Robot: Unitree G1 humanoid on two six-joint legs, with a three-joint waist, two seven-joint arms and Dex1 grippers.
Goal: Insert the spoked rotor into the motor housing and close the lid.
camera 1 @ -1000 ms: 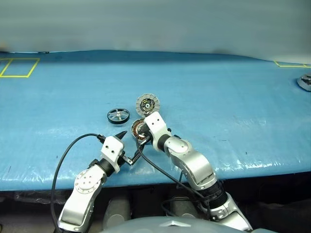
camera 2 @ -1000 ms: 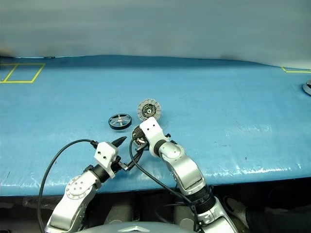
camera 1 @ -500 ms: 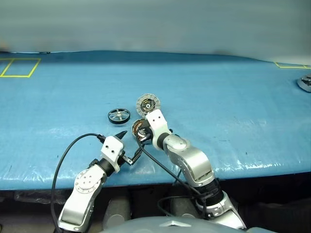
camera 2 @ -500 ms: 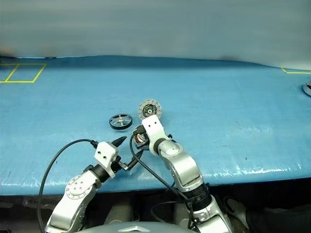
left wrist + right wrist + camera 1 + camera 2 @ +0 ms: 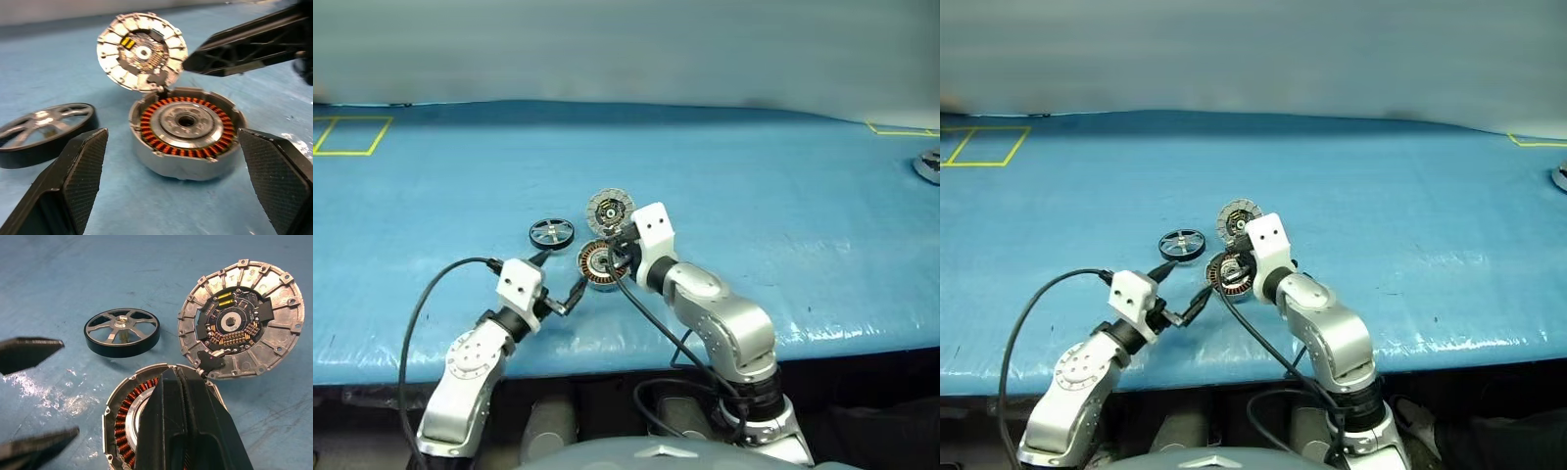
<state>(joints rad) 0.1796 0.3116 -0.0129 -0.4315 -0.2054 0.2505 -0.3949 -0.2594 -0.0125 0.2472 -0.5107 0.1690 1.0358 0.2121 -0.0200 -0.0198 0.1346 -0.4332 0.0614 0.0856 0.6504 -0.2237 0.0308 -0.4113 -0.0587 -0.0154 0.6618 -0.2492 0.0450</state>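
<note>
Motor housing (image 5: 186, 132) between spread left pincer (image 5: 183, 181) fingers, spoked rotor (image 5: 44, 127) beside.

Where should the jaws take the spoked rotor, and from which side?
Probably across its dark rim, from above: the spoked rotor lies flat on the blue table, apart from the motor housing, so opposite rim edges look free. The thin spokes offer less hold.
</note>
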